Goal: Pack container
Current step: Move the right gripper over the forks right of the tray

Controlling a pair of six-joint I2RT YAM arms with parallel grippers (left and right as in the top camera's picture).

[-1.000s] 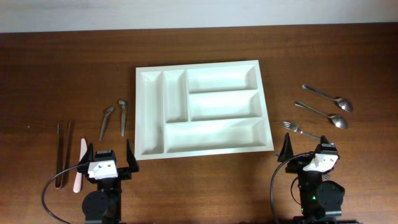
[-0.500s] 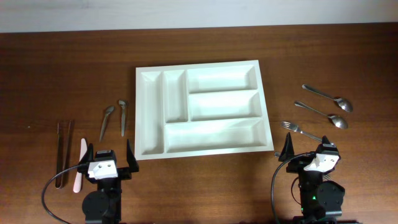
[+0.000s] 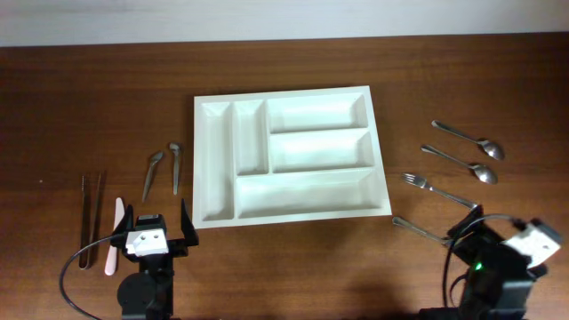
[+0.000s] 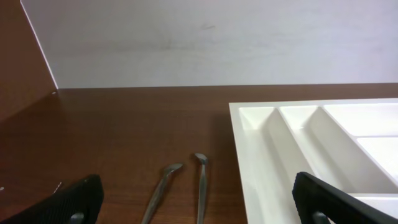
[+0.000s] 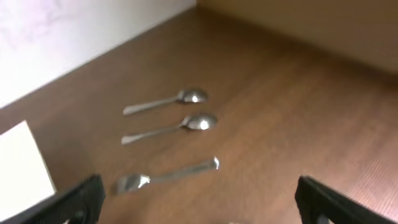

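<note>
The container, a large white cutlery tray (image 3: pixel 284 151), lies in the middle of the table with all five compartments bare. It also shows in the left wrist view (image 4: pixel 298 143), and its corner shows in the right wrist view (image 5: pixel 22 168). My left gripper (image 3: pixel 157 227) is open and empty in front of the tray's near left corner (image 4: pixel 199 211). My right gripper (image 3: pixel 511 229) is open and empty (image 5: pixel 199 205) at the near right. It sits just short of a fork (image 3: pixel 436 187) (image 5: pixel 168 175) and two spoons (image 3: pixel 471 140) (image 3: pixel 462 163).
Two small metal utensils (image 3: pixel 153 173) (image 3: pixel 175 166) lie left of the tray, also in the left wrist view (image 4: pixel 163 186) (image 4: pixel 200 186). Tongs (image 3: pixel 89 218) and a pink utensil (image 3: pixel 114 236) lie far left. Another metal utensil (image 3: pixel 418 229) lies near the tray's near right corner.
My right arm has swung right and toward the table's near edge, uncovering a metal utensil that it hid before. The left arm and the cutlery have not moved.
</note>
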